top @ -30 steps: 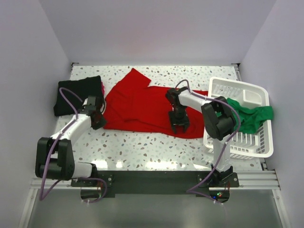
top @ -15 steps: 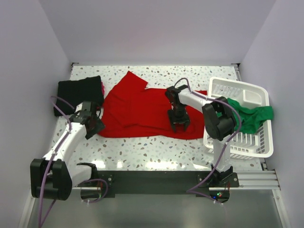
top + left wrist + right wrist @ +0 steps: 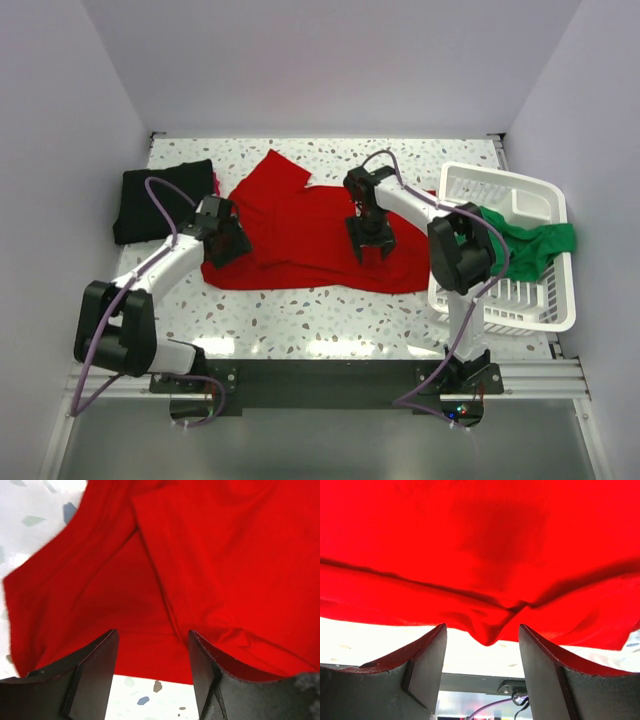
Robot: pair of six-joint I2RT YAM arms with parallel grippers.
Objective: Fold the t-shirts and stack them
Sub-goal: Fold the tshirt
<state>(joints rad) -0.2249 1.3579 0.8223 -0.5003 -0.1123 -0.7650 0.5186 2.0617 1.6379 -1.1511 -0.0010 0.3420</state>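
Note:
The bright red t-shirt (image 3: 300,225) lies spread across the middle of the table, with its left part folded over. The black t-shirt (image 3: 165,195) sits folded at the far left. The green t-shirt (image 3: 530,245) hangs crumpled over the basket. My left gripper (image 3: 228,245) is open over the red shirt's near-left edge. In the left wrist view red cloth (image 3: 200,555) lies ahead of the left gripper (image 3: 152,675), with bare table between the fingers. My right gripper (image 3: 370,250) stands open over the shirt's right half. In its wrist view a red fold (image 3: 490,630) dips between the fingers, ungripped.
A white slatted basket (image 3: 500,175) stands at the right edge of the table, close to the right arm. A sliver of pink cloth (image 3: 216,186) shows beside the black shirt. White walls close in the back and both sides.
My left gripper opened, pulled back toward the near side, then came in over the red shirt's near-left edge. My right gripper opened a little wider and shifted slightly farther back.

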